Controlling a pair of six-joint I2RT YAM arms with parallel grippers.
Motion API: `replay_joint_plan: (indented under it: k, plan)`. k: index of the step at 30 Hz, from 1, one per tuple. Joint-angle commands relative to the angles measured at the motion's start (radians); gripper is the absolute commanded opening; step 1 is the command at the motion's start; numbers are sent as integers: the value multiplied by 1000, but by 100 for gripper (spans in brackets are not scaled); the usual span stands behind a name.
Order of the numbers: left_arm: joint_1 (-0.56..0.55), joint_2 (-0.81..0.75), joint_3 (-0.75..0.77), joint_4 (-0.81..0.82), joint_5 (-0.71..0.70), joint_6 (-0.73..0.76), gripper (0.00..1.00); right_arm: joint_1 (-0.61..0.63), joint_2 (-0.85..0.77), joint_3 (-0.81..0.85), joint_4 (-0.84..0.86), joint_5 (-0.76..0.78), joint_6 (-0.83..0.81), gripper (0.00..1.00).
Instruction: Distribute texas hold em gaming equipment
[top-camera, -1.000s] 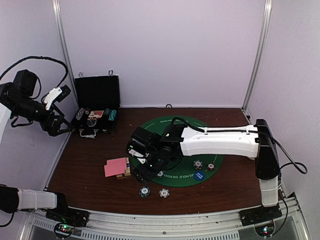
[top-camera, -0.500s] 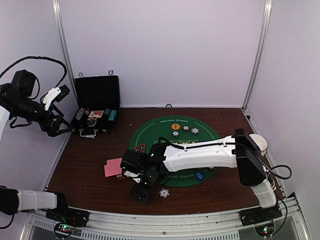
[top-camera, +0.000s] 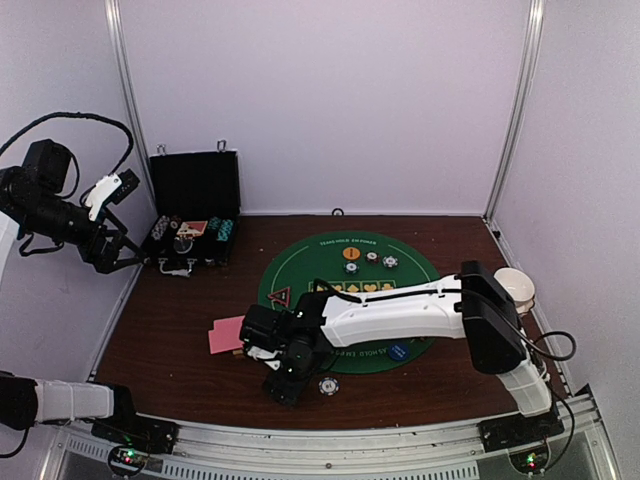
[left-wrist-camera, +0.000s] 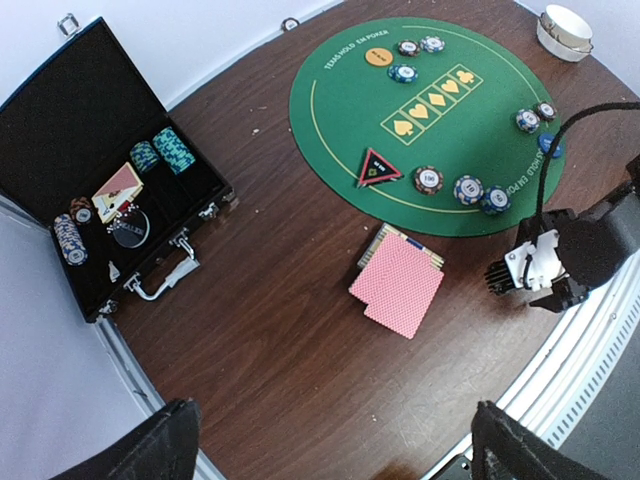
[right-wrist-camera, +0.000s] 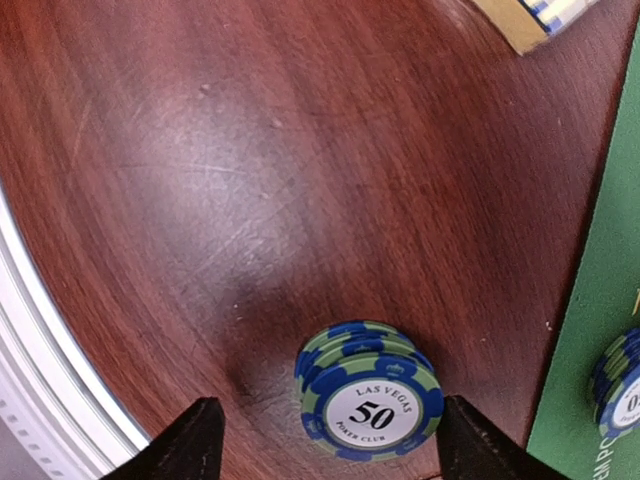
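Open black case (left-wrist-camera: 95, 120) on brown table (left-wrist-camera: 270, 340), round green felt mat (left-wrist-camera: 345, 105), yellow-blue card box (left-wrist-camera: 408, 243) beside it, white bowl (left-wrist-camera: 565, 30)

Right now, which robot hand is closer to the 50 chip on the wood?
Right. The right gripper hangs low over the 50 chip, a finger on each side. The left gripper is far off, beside the black case.

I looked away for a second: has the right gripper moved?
Yes. The right gripper went from over the mat's left edge toward the arms' bases, over bare wood.
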Motion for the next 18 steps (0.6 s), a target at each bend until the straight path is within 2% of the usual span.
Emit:
replay_joint_plan:
  k: [1,8,18]
  plan:
    - [6,-7,30,-1,17,14,98,-13,14,28,-3,-2,2,72]
    - [6,-4,31,-1,20,14,97,-24,10,28,0,-2,6,56]
    - [6,-9,33,-1,15,18,98,-25,25,32,0,-20,10,54]
